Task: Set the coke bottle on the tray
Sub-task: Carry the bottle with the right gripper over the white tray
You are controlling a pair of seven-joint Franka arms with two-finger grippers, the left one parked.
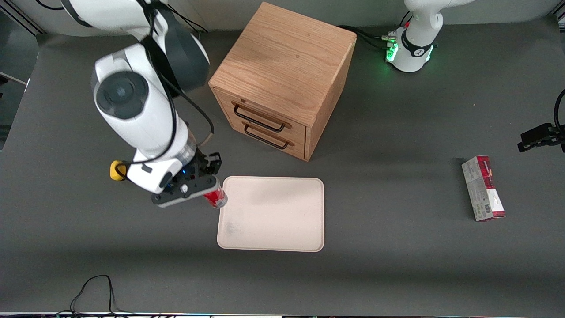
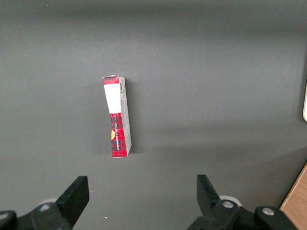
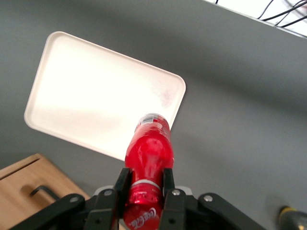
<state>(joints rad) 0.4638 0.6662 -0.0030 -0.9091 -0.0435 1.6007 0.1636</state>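
Above the tray's [image 1: 282,216] working-arm edge, in the front view, the gripper [image 1: 207,191] is seen angled down from a bent white wrist, and most of the coke bottle [image 1: 216,198] is hidden beneath it; only the red lower body and clear base are seen. The tray is flat, cream-white and round-cornered, with a faint smudge, and lies on the dark matte bench [image 1: 397,247] in front of the drawers of a wooden two-drawer cabinet [image 1: 282,79]. A yellow lump [image 1: 116,170] is half covered by the arm. A red-and-grey carton [image 1: 483,188] lies toward the parked arm's end.

From the left wrist view, the carton [image 2: 118,116] is seen lying on the bench [image 2: 216,72].

From the right wrist view, the gripper [image 3: 144,184] is shown clamped on the glossy red coke bottle [image 3: 148,151] at its neck, the cap being cut off. The bottle is held clear of the tray [image 3: 96,100], its base over the tray's edge. A cabinet corner [image 3: 26,184] is partly shown.
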